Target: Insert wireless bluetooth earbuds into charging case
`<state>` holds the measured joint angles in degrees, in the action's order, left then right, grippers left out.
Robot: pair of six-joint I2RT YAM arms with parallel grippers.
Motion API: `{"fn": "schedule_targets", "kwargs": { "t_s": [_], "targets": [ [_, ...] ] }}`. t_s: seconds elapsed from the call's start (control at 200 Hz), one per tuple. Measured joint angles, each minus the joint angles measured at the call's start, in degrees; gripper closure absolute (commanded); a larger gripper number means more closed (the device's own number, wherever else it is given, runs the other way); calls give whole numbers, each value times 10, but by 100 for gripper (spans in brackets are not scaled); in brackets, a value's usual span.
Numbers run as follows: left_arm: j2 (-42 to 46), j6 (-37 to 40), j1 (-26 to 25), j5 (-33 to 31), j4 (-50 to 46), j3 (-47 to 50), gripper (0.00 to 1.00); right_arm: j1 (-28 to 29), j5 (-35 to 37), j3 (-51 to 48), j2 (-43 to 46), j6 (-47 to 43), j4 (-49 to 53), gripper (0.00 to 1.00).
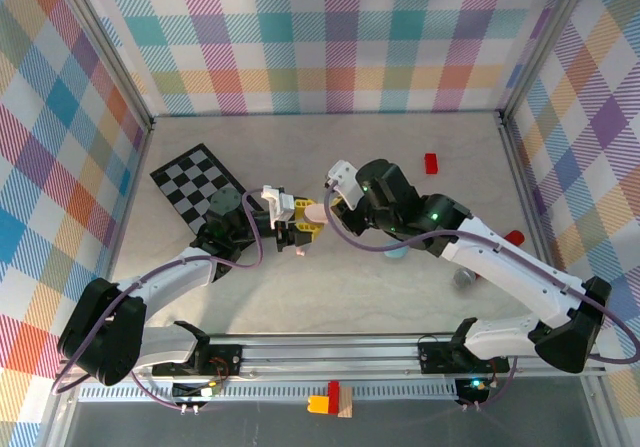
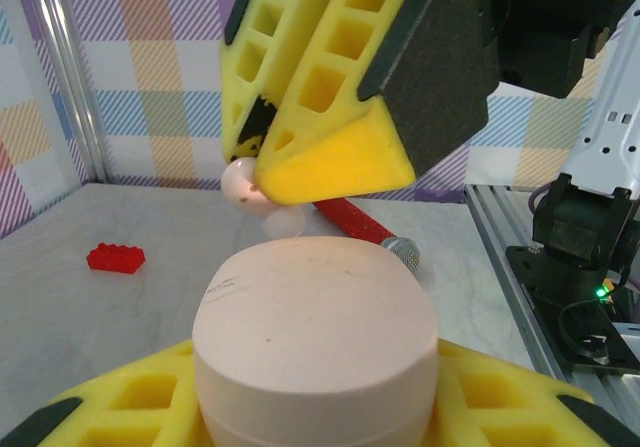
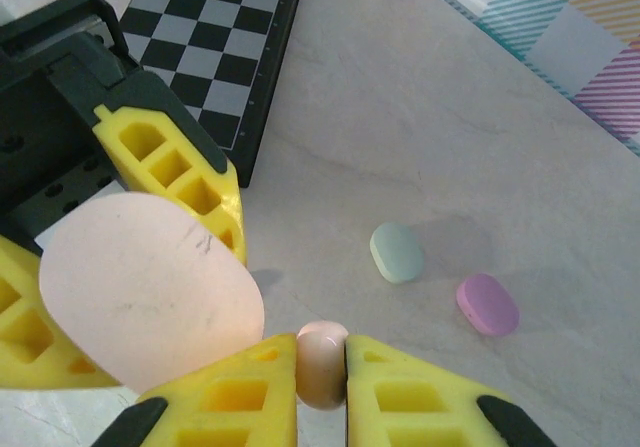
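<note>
My left gripper (image 1: pixel 303 225) is shut on a pale pink oval charging case (image 1: pixel 314 212), and the case (image 2: pixel 315 337) stands up between its yellow fingers (image 2: pixel 120 407). My right gripper (image 3: pixel 322 372) is shut on a small pink earbud (image 3: pixel 322 362), pinched at its fingertips. It hangs just beyond and above the case, its yellow fingers (image 2: pixel 330 117) pointing down with the earbud (image 2: pixel 243 182) at their tip. In the right wrist view the case (image 3: pixel 150 297) sits just left of the earbud, apart from it. Both grippers meet at mid-table.
A mint oval case (image 3: pixel 397 252) and a purple one (image 3: pixel 487 304) lie on the table beyond the right gripper. A checkerboard plate (image 1: pixel 198 185) lies at the left. A red block (image 1: pixel 431 163) sits far right. A red rod with a silver tip (image 2: pixel 365 225) lies at the far right.
</note>
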<state>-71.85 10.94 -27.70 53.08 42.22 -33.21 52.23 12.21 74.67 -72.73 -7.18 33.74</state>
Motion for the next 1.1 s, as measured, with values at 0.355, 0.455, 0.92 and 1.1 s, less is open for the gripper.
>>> {"fn": "schedule_targets", "kwargs": {
  "t_s": [0.355,0.455,0.92,1.1],
  "targets": [
    [-6,-25,3,4,26,0,60,-5,6,-3,9,24,-4,84],
    [-7,-36,5,4,42,0,60,-6,6,-16,22,23,6,84],
    [-17,-51,13,-6,62,0,60,-9,-119,-47,25,22,7,85],
    [-17,-43,13,0,59,0,60,-9,-124,-38,19,22,-7,85]
  ]
}}
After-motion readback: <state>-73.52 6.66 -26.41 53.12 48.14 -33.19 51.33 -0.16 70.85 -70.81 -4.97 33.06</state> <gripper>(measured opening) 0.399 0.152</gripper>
